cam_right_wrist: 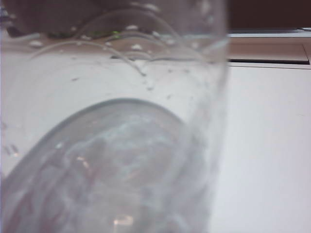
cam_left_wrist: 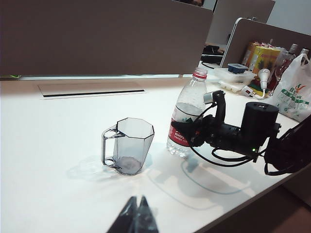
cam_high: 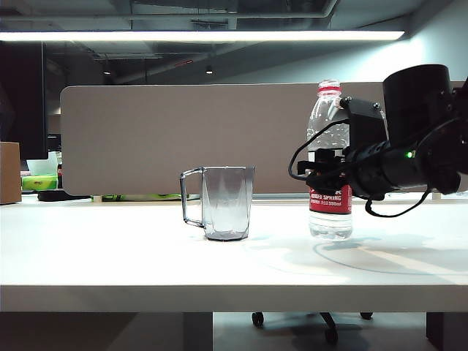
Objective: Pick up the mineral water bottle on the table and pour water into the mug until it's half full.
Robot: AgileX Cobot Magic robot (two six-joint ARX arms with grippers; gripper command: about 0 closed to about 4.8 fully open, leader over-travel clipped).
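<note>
Bottle (cam_high: pixel 330 164): upright beside mug (cam_high: pixel 223 202). Right gripper (cam_left_wrist: pixel 187 132) around its label, grip unclear; left gripper (cam_left_wrist: pixel 136 215) pressed together, idle. Step: grasping. Next: firm hold, lift.

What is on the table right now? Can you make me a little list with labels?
mineral water bottle: upright on the table, no cap visible, part full
mug: upright, apparently empty, apart from the bottle, handle pointing away from it
right gripper: around the bottle at its label; grip not confirmed
left gripper: tips together, hanging away from both things
water: in the bottle, none poured
</note>
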